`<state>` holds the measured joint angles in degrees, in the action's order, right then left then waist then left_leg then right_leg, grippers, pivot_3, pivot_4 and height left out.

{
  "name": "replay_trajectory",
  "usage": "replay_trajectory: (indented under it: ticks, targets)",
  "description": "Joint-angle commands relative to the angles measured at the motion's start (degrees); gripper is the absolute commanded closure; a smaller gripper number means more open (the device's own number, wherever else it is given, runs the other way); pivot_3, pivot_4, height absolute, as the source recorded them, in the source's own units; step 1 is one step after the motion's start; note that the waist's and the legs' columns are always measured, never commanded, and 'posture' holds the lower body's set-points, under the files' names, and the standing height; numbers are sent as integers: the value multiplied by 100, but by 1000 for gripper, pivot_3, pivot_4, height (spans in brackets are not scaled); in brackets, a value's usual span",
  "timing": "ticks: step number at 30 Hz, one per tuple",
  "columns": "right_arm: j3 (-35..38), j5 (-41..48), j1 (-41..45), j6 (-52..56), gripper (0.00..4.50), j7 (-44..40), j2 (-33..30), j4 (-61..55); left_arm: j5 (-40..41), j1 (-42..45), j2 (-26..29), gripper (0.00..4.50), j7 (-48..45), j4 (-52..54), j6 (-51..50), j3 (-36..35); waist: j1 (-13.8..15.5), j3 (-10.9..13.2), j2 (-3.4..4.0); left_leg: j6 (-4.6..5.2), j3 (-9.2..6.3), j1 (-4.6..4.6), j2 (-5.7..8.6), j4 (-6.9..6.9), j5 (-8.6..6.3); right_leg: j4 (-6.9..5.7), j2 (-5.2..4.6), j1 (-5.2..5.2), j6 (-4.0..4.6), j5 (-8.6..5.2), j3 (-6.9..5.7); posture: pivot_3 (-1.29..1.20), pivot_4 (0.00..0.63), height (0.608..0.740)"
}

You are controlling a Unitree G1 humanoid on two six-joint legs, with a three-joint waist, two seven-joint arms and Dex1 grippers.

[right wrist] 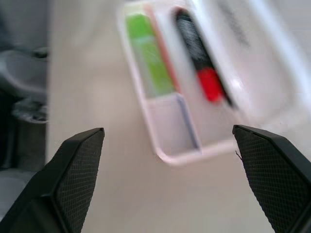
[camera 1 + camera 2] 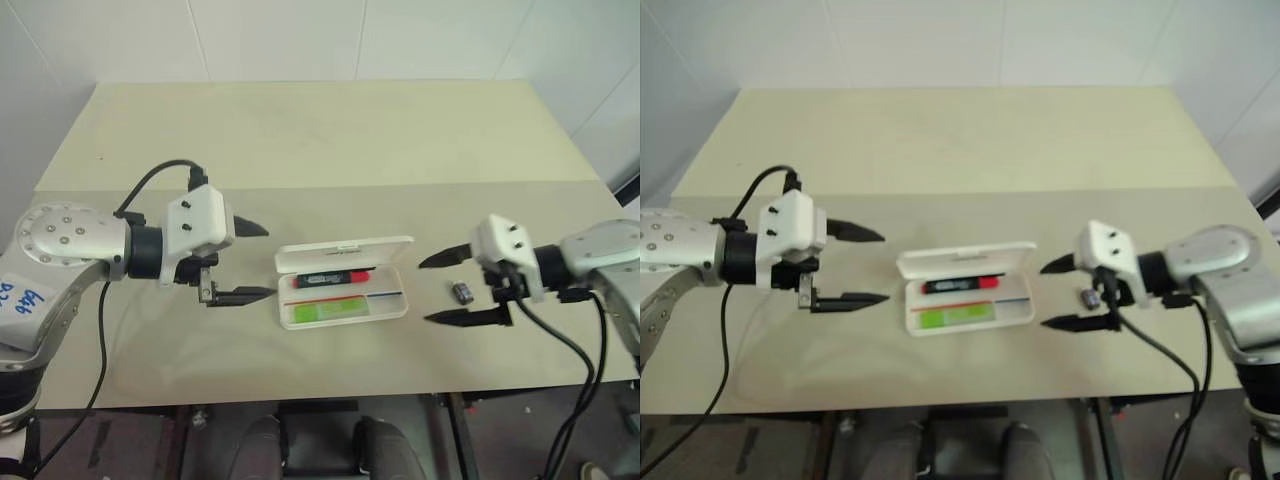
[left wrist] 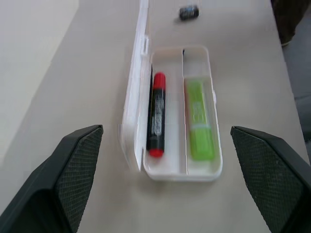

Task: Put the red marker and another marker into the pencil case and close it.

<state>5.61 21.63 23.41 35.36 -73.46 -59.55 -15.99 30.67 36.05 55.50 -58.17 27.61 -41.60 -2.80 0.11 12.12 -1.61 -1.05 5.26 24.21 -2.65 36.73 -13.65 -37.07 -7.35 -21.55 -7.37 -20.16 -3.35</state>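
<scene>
Beige bench point(image 2: 330, 130), white wall behind. Pencil case point(image 2: 392, 305) lies open, red marker point(image 2: 333, 279) and green marker point(image 2: 326, 312) already inside. My left hand point(image 2: 250, 262) and right hand point(image 2: 440, 290) flank it, both wide and empty, leaving room to fold the lid.

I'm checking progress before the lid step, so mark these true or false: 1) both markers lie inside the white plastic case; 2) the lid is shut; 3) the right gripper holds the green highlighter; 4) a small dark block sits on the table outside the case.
1) True: the black red-capped marker and the lime-green highlighter lie inside the white plastic pencil case.
2) False: the lid stands open.
3) False: the right gripper is open and empty.
4) True: the small dark block lies beside the case.
</scene>
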Motion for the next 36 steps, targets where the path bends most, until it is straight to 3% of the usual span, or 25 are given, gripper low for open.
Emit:
replay_trajectory:
  ticks: [1, 11, 22, 30, 33, 36]
  targets:
    - [313, -541, -448, 327, 37, 918, -208, 20, -8, 413, -380, 0, 125, -215, 262, 158, 11, -1, -1, 1, 1, 0, 0, 3, 0, -1, -1, 1, 0, 0, 1, 0, 150, 740]
    - [592, -641, -1253, 1628, 37, 2397, 166, -282, -547, 1055, -936, 0, -121, -996, 818, 893, -1, -1, 0, 4, 3, 0, 0, 18, -2, -10, 0, 2, -1, 0, 5, 0, 150, 740]
    - [729, -65, -831, 3089, 37, 3364, 988, -619, -614, 1058, -1035, 0, -298, -1076, 889, 997, 1, -1, -1, 4, 1, 1, 0, 17, -2, -8, 1, 2, -1, 0, 4, 0, 150, 740]
    - [530, 18, -611, 3338, 37, 3684, 1280, -450, -650, 953, -1034, 0, -202, -1035, 847, 928, 1, -1, -1, 5, 1, 2, 0, 17, -3, -9, 1, 2, -1, 0, 5, 0, 150, 740]
    - [401, -4, -494, 3405, 532, 3779, 1325, -402, -633, 924, -1006, 0, -166, -973, 807, 888, -2, -1, -1, 5, 1, 3, 0, 19, -3, -12, 1, 2, -1, 0, 5, 0, 150, 740]
    - [281, 10, -432, 3397, 1577, 3770, 1260, -368, -639, 904, -981, 0, -130, -941, 781, 867, -5, -1, 0, 6, 1, 2, 0, 21, -3, -13, 1, 2, -1, 0, 5, 0, 150, 740]
